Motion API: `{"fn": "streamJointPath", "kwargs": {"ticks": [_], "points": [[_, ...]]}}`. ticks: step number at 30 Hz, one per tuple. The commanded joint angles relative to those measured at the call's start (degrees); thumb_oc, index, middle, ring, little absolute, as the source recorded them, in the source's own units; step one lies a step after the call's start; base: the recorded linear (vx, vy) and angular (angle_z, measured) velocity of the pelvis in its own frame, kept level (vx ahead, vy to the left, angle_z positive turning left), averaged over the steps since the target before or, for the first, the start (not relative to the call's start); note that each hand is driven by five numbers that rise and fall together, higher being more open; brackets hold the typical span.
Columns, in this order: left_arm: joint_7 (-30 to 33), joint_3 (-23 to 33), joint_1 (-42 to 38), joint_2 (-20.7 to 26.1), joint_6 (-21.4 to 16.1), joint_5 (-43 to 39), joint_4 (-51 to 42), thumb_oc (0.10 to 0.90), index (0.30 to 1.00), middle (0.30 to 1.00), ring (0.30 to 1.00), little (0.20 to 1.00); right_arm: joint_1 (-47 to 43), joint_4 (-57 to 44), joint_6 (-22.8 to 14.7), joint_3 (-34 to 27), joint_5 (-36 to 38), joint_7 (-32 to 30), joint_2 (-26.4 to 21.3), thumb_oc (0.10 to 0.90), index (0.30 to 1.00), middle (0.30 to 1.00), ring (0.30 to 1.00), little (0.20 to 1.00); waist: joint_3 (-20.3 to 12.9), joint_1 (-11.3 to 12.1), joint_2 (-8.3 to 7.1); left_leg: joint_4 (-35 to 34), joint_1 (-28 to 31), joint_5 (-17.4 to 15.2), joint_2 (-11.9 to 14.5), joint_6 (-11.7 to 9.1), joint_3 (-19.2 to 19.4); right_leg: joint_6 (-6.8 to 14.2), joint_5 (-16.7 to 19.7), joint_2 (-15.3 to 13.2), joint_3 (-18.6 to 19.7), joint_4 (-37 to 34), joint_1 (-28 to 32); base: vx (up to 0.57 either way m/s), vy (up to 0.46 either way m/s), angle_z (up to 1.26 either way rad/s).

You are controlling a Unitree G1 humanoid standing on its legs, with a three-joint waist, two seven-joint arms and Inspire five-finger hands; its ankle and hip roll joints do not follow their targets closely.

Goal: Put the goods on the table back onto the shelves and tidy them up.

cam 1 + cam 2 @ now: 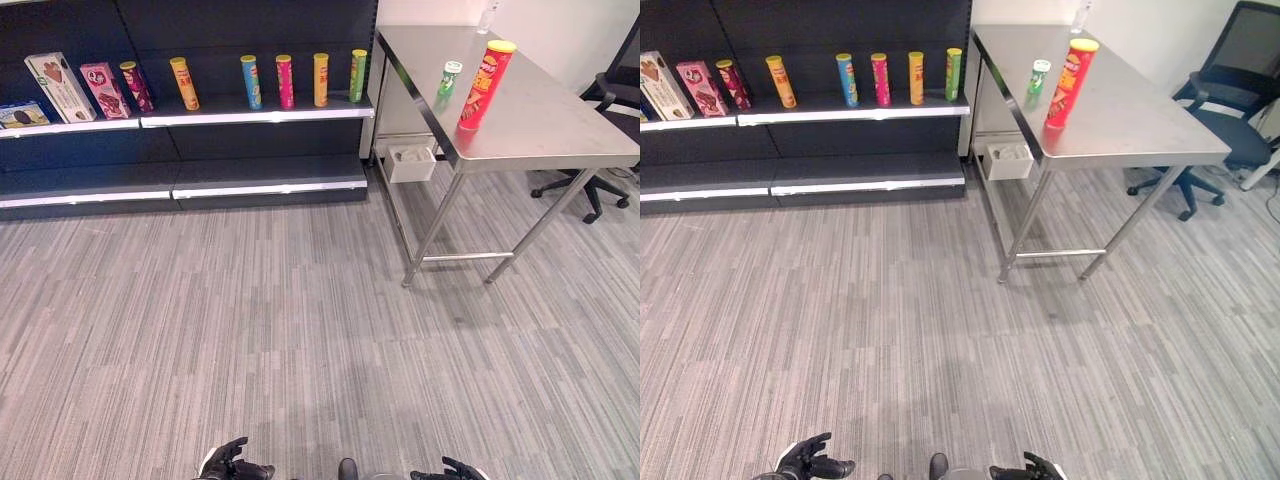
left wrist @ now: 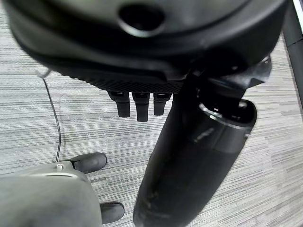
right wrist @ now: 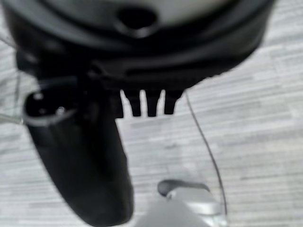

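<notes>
**Spotter:** What do you have in front of you?

**Operator:** I stand well back on the grey striped carpet floor (image 1: 300, 330). Far right is the stainless steel desk (image 1: 560, 120), and two goods are on it: a tall red cylindrical snack can with a yellow lid (image 1: 485, 85) and, just to its left and a little farther away, a small green bottle with a white cap (image 1: 448, 80). Both stand upright, near each other but apart.

**Spotter:** And the shelves?

**Operator:** The dark shelf unit with white edge strips (image 1: 250, 117) runs along the far left. Its upper board carries a row of upright snack cans in orange, blue, pink, yellow and green (image 1: 285, 81), with boxed biscuits (image 1: 60, 87) farther left. The lower board looks bare.

**Spotter:** Hands?

**Operator:** My left robot hand (image 1: 232, 464) hangs low at the near edge, fingers loosely relaxed and holding nothing; its wrist view shows short fingertips hanging free over the carpet. My right robot hand (image 1: 452, 470) is the same, slack and empty, also at the near edge.

**Spotter:** So which step is this?

**Operator:** I judge it the very start: nothing is picked up and I am well apart from the desk. The next move calls for walking forward and to the right until the red can is within reach, then closing one robot hand round its body. There is room on the shelf between the orange and blue cans for it.
</notes>
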Motion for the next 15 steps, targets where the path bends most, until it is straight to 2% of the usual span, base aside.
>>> {"fn": "streamJointPath", "kwargs": {"ticks": [1,15], "points": [[1.75,0.48,-1.18,1.71,-1.86,0.93,1.83,0.8,0.9,0.9,0.9,0.9,-0.95,0.77,-1.6,0.37,-0.81,-1.62,-2.86,0.8,0.9,0.9,0.9,0.9,-2.74,0.39,-2.81,-0.91,1.49,-2.44,2.4,-4.87,3.38,13.46,0.62,-6.66,2.29,-11.92,7.1,0.02,-0.007,0.04],[1.65,0.3,-1.22,2.17,-1.86,2.46,1.24,0.8,0.9,0.9,0.9,0.9,0.03,1.61,-1.41,0.19,-0.76,-1.69,-1.88,0.8,0.9,0.9,0.9,0.9,-3.19,-0.1,-2.24,-0.92,2.82,-2.92,2.68,-4.95,4.12,13.48,0.21,-6.48,1.92,-12.32,8.9,0.01,-0.003,0.01]]}}
